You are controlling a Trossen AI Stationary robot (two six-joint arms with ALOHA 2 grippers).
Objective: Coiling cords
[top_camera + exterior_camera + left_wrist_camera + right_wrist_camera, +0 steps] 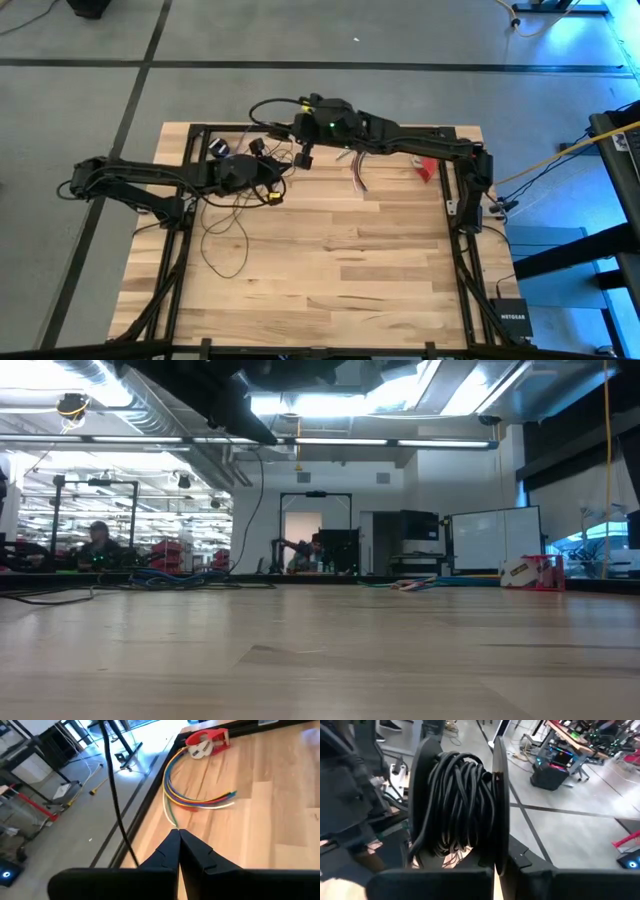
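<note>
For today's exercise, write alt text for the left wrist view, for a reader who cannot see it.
The left gripper, fingers shut, is empty beside a thin dark cord above the wooden table. Beyond it lie a curved bundle of multicoloured wires and a red tape dispenser.

Overhead camera looks straight down on the table (pixel 330 270); low camera skims its surface level, seemingly close.

Cords (pixel 226 232) partly hidden under left arm (pixel 140 180) in high view; puck end not identifiable. Spool (pixel 457 805) ends above right wrist view's bottom edge. Distant people (pixel 98 540) in low view too small, blurred. Tape dispenser (pixel 206 742) blurred.
</note>
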